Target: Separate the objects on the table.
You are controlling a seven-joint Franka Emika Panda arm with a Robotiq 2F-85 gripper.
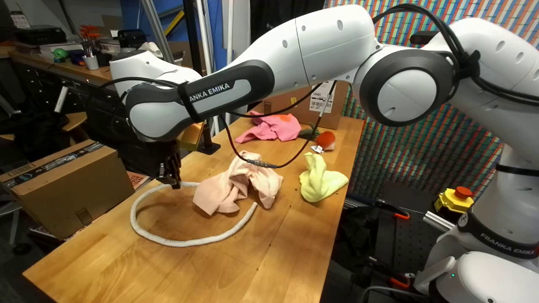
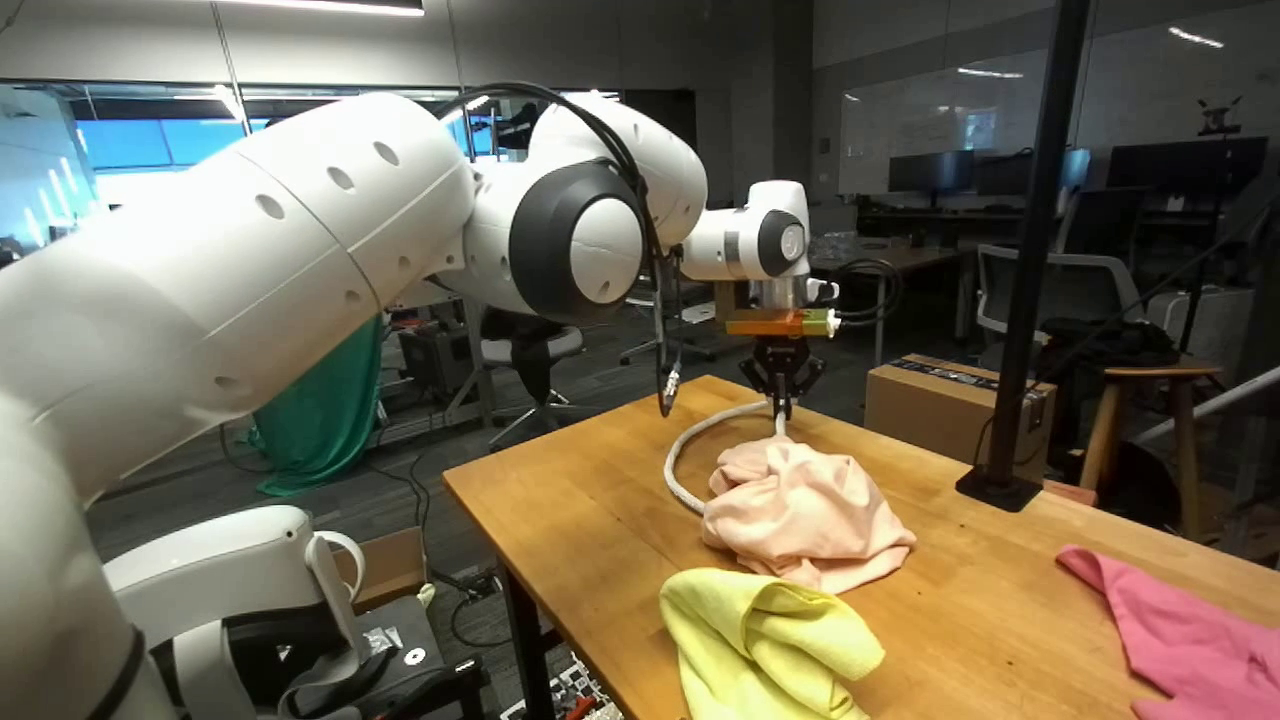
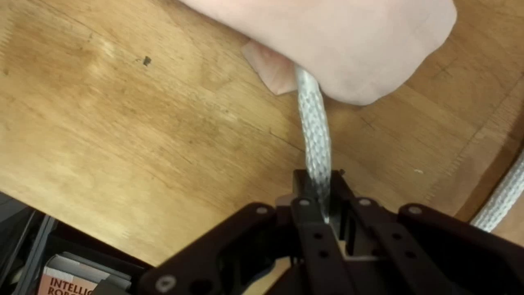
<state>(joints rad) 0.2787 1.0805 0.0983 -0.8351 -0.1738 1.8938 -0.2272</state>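
The wrist view shows my black fingers (image 3: pixel 302 185) clamped on a white braided cord (image 3: pixel 314 123), which runs out from under a crumpled cream-beige cloth (image 3: pixel 360 49). Beyond the edge of the light-brown wooden worktop (image 3: pixel 143 155), a grey-and-orange book-like item (image 3: pixel 77 276) reads INTELLI and, below it, ROBO, the rest of both words hidden from me. In an exterior view, FRANKA EMIKA is printed on a black band (image 1: pixel 505 244) low on my white arm (image 1: pixel 290 46) and again farther along, where a black strap (image 1: pixel 188 99) hides its first letters. There the cord sweeps in a wide arc over the worktop, its loose tip near the cream-beige cloth. A yellow-green cloth (image 1: pixel 321 183) lies crumpled near that one but apart; a pink cloth (image 1: pixel 273 128) with an orange patch lies farther off, in front of a brown cardboard box (image 1: pixel 305 116) whose white paper label (image 1: pixel 318 103) is too small for me to read. In both exterior views a closed cardboard box (image 1: pixel 76 195), with black printed tape (image 1: pixel 59 160) along its top, stands beyond the worktop, its contents hidden. In the background, a white cup (image 1: pixel 90 63) holds upright items (image 1: pixel 89 33) with red-orange tops.
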